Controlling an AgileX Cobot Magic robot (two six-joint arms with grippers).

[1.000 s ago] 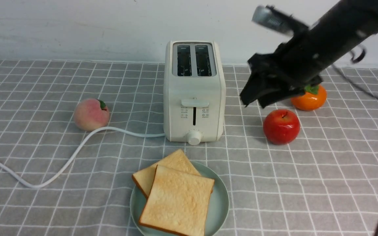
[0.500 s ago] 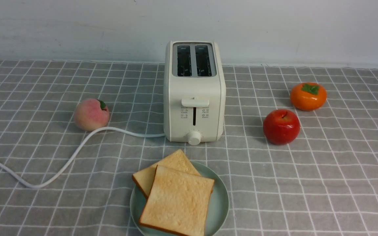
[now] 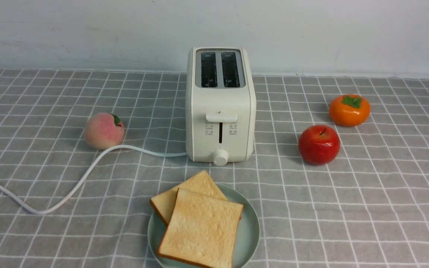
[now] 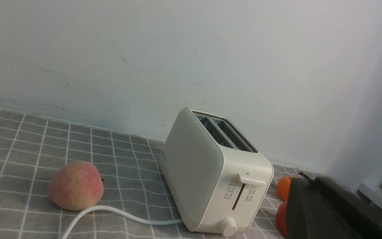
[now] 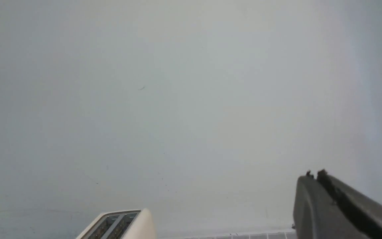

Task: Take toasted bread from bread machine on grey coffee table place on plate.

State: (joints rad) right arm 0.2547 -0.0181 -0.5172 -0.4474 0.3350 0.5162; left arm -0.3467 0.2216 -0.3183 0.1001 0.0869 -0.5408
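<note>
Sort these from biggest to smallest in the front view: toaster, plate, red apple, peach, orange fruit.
1. Toaster and plate: too close to call; the plate sits nearer the camera and is cut off by the picture's edge.
2. Red apple, peach and orange fruit: much smaller, all about alike.
</note>
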